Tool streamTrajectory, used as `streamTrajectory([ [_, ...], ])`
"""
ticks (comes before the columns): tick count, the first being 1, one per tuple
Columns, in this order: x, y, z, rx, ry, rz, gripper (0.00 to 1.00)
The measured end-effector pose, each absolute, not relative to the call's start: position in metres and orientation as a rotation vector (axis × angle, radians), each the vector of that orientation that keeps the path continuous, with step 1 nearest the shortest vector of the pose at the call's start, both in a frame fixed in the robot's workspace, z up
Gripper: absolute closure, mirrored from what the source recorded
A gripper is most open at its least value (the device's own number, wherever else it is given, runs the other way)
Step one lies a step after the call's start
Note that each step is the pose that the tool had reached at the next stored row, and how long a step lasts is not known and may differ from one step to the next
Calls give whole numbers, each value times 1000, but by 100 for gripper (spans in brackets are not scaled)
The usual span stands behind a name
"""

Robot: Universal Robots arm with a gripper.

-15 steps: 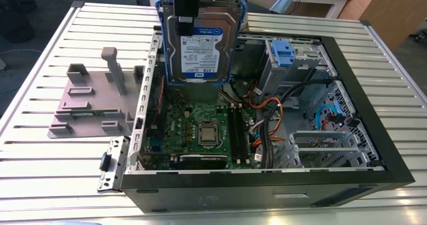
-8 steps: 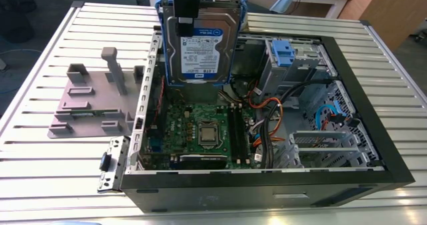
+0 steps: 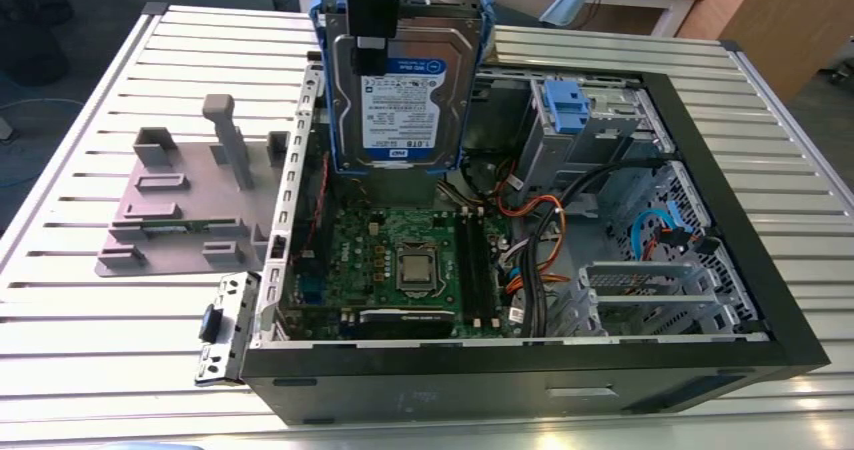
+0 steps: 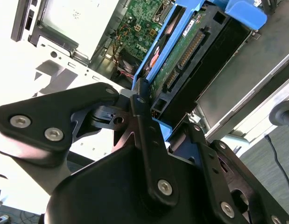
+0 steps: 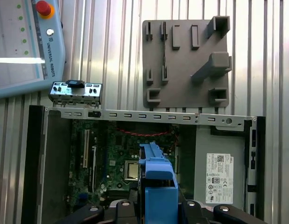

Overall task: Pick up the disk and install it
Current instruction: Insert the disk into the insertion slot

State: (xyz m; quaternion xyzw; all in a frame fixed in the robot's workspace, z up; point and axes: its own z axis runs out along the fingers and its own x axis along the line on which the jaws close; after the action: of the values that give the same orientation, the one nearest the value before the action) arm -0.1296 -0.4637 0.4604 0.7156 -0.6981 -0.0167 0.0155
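1. The claw (image 4: 151,128) is clamped on the disk (image 3: 400,90), held upright at the exterior view's upper centre.
2. Below lies the open computer case (image 3: 747,260) on the worktop (image 3: 107,370).
3. I judge the step needs the disk kept square, lowered clear of the cables (image 3: 534,230).

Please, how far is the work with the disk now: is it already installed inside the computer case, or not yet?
Pick-up looks done: the black pincer is shut on the silver-grey metal hard disk in its blue plastic bracket, held upright over the open black computer case. In hand: carrying it above the green motherboard. Left: installing, since the disk is not seated in the case yet.
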Motion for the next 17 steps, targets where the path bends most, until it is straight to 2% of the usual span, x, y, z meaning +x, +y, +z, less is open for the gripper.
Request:
streamTrajectory([
  [17,-130,-468,460,2226,-2172,-51,63],
])
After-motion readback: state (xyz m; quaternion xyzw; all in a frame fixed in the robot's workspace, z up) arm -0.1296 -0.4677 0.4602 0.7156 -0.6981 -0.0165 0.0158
